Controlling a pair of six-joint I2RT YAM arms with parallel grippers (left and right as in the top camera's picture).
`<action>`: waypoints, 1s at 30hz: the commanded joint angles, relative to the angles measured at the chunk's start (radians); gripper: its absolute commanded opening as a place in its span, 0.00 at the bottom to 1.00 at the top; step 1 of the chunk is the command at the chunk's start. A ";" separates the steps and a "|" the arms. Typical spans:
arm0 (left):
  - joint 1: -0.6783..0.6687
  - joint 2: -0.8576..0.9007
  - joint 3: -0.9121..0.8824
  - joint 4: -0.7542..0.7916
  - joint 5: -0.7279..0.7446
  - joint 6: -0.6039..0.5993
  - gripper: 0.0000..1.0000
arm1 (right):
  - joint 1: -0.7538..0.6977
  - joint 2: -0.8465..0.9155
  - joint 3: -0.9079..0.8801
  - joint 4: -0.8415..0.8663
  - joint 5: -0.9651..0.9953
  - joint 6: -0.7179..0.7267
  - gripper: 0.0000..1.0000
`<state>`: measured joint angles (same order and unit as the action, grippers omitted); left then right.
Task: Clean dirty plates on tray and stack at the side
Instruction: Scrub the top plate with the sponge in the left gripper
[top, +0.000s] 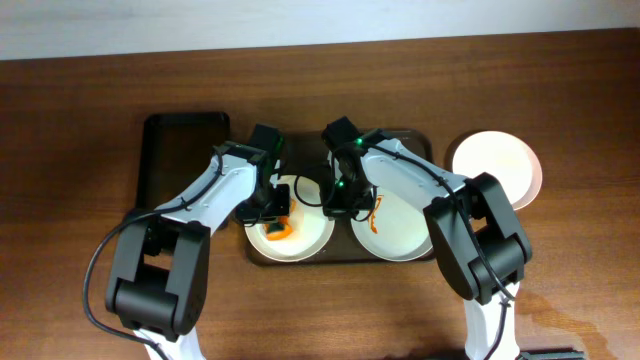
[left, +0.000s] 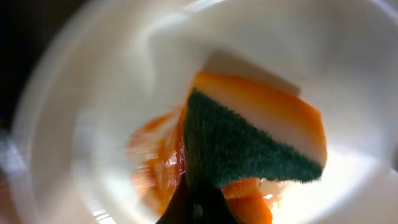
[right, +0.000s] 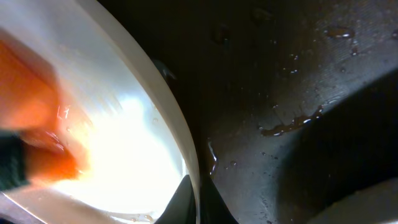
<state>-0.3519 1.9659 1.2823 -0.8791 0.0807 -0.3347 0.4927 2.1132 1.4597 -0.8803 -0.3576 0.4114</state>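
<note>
Wood-grain tabletop (top: 80, 300) carries the dark brown tray (top: 340, 258), with a narrower black tray (top: 185, 160) to its left. Two of the plates lie side by side on the brown tray. The third plate (top: 495, 168) sits off it on the wood to the right, and from overhead it looks plain.

The left pincer (top: 272, 212) is clenched on a sponge (left: 249, 143), green scouring face up, pressed into the left plate (top: 305, 240). An orange sauce smear (left: 155, 162) spreads just beside the sponge. The right plate (top: 405, 225) has an orange streak (top: 374, 212) near its inner edge.

The right pincer (right: 194, 202) straddles a white rim with one finger on each side, and looks closed on it. Since a blurred orange and green shape shows across that plate, it is probably the left plate being steadied, though the wrist view is too soft to be sure.

These plates are likely stiff, light and breakable. They will be slick too, as water beads on the tray floor beside the rim. The shallow raised rim is the only real handle, so a grip should sit squarely across it and not on the sloped wet inside, where the fingers could slide. The sponge is soft and gives under pressure, so pushing down hard may tip a plate held at only one edge.
</note>
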 joint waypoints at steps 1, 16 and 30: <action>0.040 0.087 -0.056 -0.053 -0.556 -0.135 0.00 | 0.014 0.019 -0.046 0.005 0.060 -0.002 0.04; 0.024 0.066 0.140 -0.142 0.168 0.022 0.00 | 0.014 0.019 -0.047 0.017 0.056 -0.001 0.04; 0.035 -0.019 0.347 -0.481 -0.409 -0.259 0.00 | 0.011 -0.002 0.056 -0.060 0.052 -0.014 0.04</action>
<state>-0.3397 2.0216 1.5074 -1.3117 -0.3126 -0.4965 0.5167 2.1109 1.4555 -0.8944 -0.3813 0.4175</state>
